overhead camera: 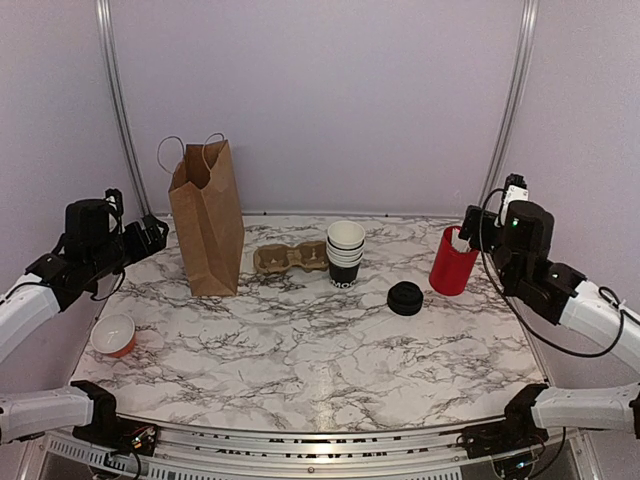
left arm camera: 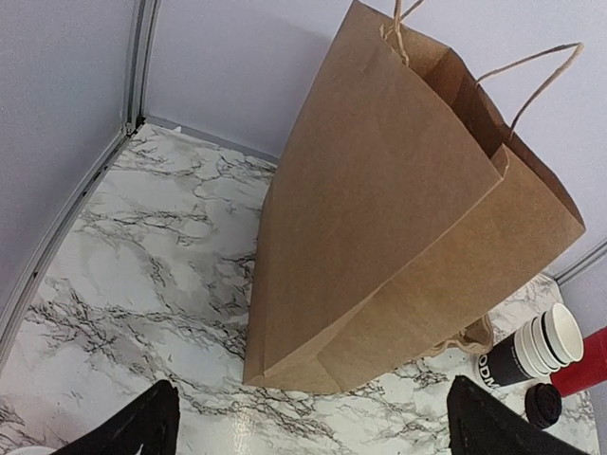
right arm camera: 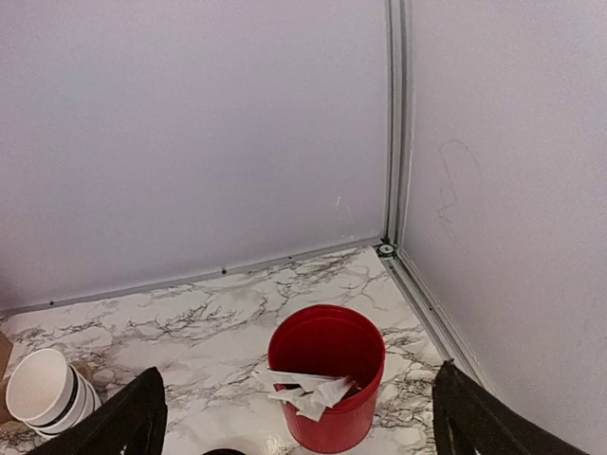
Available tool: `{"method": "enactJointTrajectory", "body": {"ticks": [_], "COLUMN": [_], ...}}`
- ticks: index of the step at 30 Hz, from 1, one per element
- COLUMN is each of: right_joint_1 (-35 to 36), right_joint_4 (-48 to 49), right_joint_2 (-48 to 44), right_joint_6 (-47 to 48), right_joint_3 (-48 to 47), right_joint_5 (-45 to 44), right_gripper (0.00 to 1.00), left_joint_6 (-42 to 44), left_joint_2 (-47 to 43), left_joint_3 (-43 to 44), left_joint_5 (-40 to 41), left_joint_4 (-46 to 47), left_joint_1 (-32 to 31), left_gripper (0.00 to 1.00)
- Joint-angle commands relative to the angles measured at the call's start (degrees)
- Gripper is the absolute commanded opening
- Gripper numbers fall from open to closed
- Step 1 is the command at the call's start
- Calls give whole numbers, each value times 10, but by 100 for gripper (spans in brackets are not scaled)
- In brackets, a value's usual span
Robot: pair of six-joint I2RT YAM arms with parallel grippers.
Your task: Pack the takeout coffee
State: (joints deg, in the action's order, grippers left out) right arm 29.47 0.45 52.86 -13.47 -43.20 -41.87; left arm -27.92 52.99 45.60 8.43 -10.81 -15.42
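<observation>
No takeout coffee with a lid on shows in any view. A stack of lidless white-rimmed cups (overhead camera: pixel 345 254) stands mid-table, its bottom cup black with white lettering. A loose black lid (overhead camera: pixel 405 298) lies to its right. My left gripper (overhead camera: pixel 150 234) hovers open at the left, facing the upright brown paper bag (overhead camera: pixel 207 220); in the left wrist view my left gripper (left arm camera: pixel 318 427) has only marble between its fingers. My right gripper (overhead camera: pixel 468 228) hangs open above and in front of a red canister (overhead camera: pixel 453 262). In the right wrist view my right gripper (right arm camera: pixel 303 422) has the red canister showing between its fingers.
A cardboard cup carrier (overhead camera: pixel 290 258) lies between the bag and the cup stack. The red canister (right arm camera: pixel 327 379) holds white paper packets. A small red-and-white bowl (overhead camera: pixel 113 335) sits at the near left. Walls close the back and both sides.
</observation>
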Motion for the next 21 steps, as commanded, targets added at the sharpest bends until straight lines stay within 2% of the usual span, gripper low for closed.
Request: {"method": "enactJointTrajectory", "body": {"ticks": [1,11,21], "right_joint_1": [73,167,169], "right_joint_4": [-105,-187,-282], "right_joint_2": [57,288,509], "right_joint_6": [11,57,85], "right_joint_3": [-82,-299,-506], "right_joint_5": [17,136,222], "right_gripper": [94,85,60], "left_joint_6": [-23,-31,-29], "left_joint_2": [-29,-37,-39], "left_joint_3": [-33,-59,-59], "left_joint_5": [-8,-14,-26], "left_joint_4": [15,18,20], "left_joint_1": [-9,-12,-12], "left_gripper": [99,99,99]}}
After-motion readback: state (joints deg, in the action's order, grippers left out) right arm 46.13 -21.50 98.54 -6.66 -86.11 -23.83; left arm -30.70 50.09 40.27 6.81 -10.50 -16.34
